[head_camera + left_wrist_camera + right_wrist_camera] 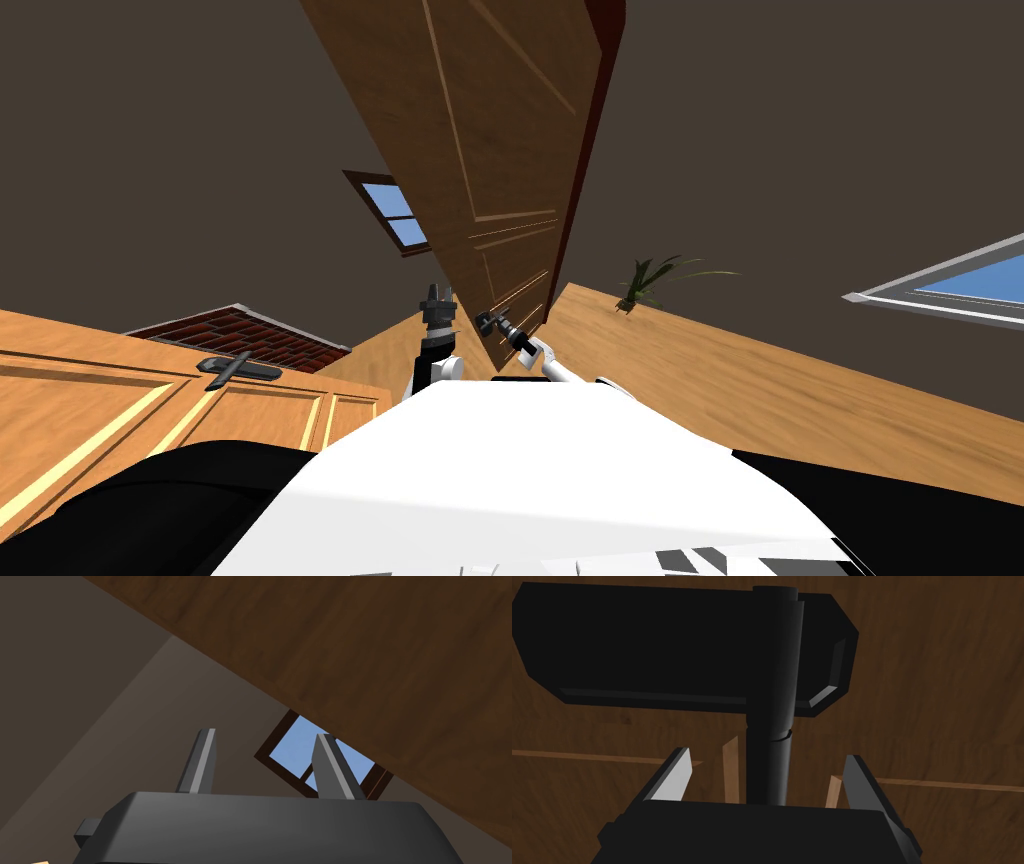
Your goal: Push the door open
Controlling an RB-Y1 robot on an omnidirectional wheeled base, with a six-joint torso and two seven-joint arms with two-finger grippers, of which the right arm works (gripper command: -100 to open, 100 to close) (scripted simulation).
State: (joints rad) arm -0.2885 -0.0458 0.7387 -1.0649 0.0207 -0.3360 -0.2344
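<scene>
Facing brown wooden door [500, 150], close ahead. Right gripper [767, 755] hovering at door face, jaws released, straddling dark lever handle [677, 646] stem. Left gripper [265, 733] idling beside door, jaws released. Likely step: starting push. Next move needing steady forward press on panel.

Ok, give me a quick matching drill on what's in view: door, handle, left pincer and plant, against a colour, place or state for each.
1 door
2 handle
3 left pincer
4 plant

a open, empty, facing a window
b green, on the floor by the wall
c black, between the open fingers of the right pincer
d brown, panelled

Pairs: 1-d, 2-c, 3-a, 4-b
</scene>
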